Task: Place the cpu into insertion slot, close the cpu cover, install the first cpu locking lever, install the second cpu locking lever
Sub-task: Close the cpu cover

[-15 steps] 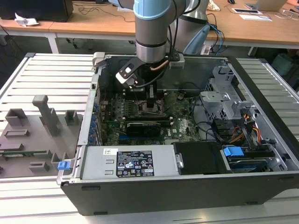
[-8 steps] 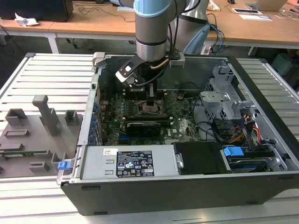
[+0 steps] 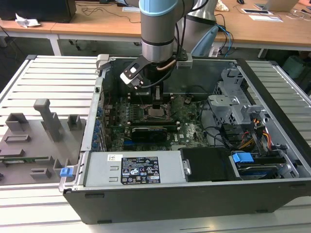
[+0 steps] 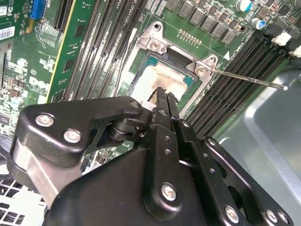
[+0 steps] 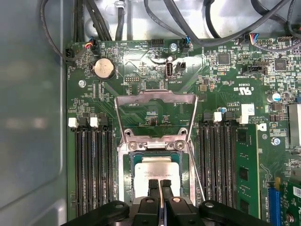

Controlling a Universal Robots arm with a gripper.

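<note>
Closed claw [image 5: 160, 183] directly over socketed cpu [image 5: 157, 165], cpu cover [image 5: 155, 97] open just beyond.

The cpu [image 5: 157, 168] is silvery-grey, the motherboard [image 5: 225, 84] green (striped by black memory slots [image 5: 91, 165]), the gripper [image 5: 160, 183] black.

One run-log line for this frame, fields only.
gripper: shut, tips over cpu | cpu: lying flat in socket | cpu cover: open, flipped back | locking lever: unlatched
</note>
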